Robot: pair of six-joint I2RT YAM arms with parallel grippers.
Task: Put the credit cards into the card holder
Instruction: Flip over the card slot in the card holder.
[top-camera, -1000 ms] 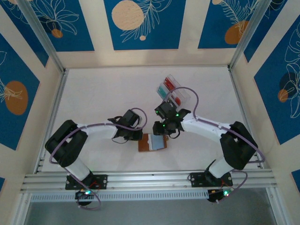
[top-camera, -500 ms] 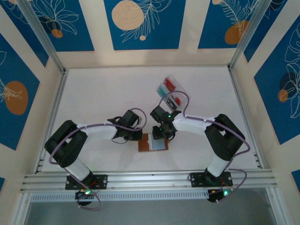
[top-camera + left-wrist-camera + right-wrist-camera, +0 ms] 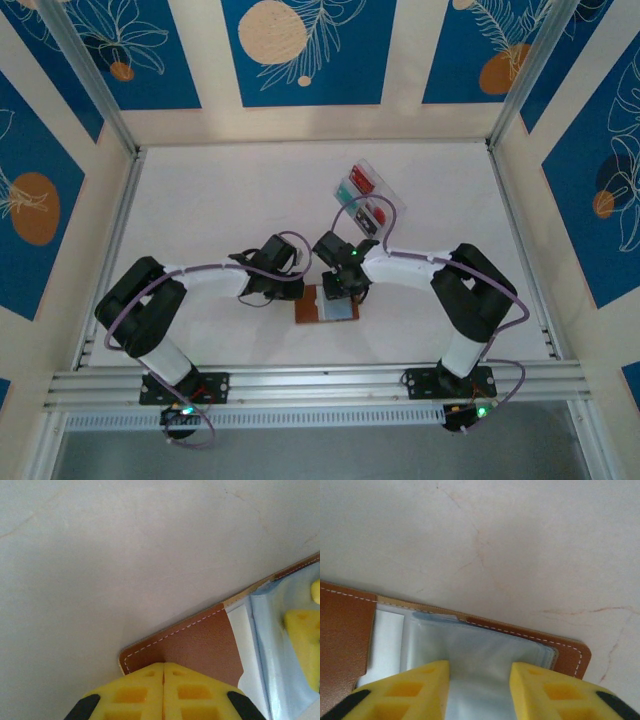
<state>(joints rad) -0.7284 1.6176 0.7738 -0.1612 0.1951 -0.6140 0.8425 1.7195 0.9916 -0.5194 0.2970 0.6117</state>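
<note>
— While this entry was being logged, where did the card holder lie?

— The card holder lay open and flat on the tabletop, between my two wrists and towards my bases. The brown leather flap was on the left side. The pale grey-blue inside with its clear pocket was on the right.

— State of the left jaws?

— The left jaws were pressed together, and no gap showed between the yellow left fingers. They sat over a corner of the brown flap, just inside the white stitching. I could not tell whether they bore down on the leather.

— And the right jaws?

— The right jaws were spread. The right fingers stood apart above the clear pocket, and the pale lining showed in the gap between them. The holder's brown edge ran just beyond the fingertips.

— The credit cards?

— The credit cards sat in the clear tray, beyond the holder and close to my right wrist. I recorded a red card and a teal card, side by side. The rest of the tray was too small to read.
</note>
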